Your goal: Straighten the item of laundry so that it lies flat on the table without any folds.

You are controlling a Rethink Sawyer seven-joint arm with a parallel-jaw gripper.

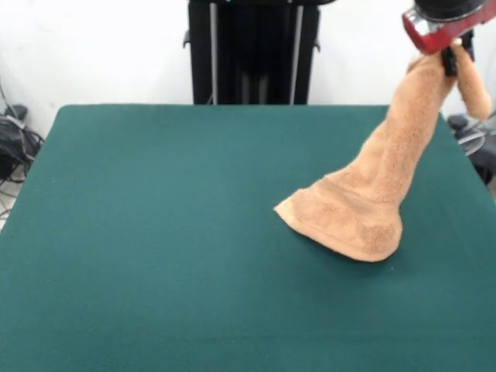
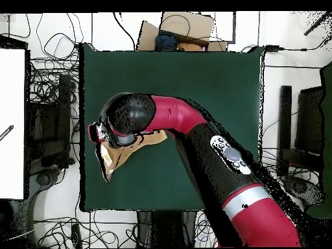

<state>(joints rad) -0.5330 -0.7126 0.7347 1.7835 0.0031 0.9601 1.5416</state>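
So the towel (image 1: 364, 209) is hanging in a long bunched column from the gripper (image 1: 448, 53), which is pinched shut on its top end up near the table's right edge in the front view. Only the bottom of it rests on the green table (image 1: 155, 232), as a folded wedge with a woven band running across it.

To do this step well, I'd say drag the held end sideways and low, away from that resting wedge, so friction on the felt pulls the cloth out flat instead of letting it stack on itself. Dropping it from this height would probably just make a heap.

Front view gives you the drape and the grip. Overhead, the arm (image 2: 214, 155) covers most of that; you only see a bit of towel (image 2: 110, 159) poking out near the table's edge (image 2: 85, 130).
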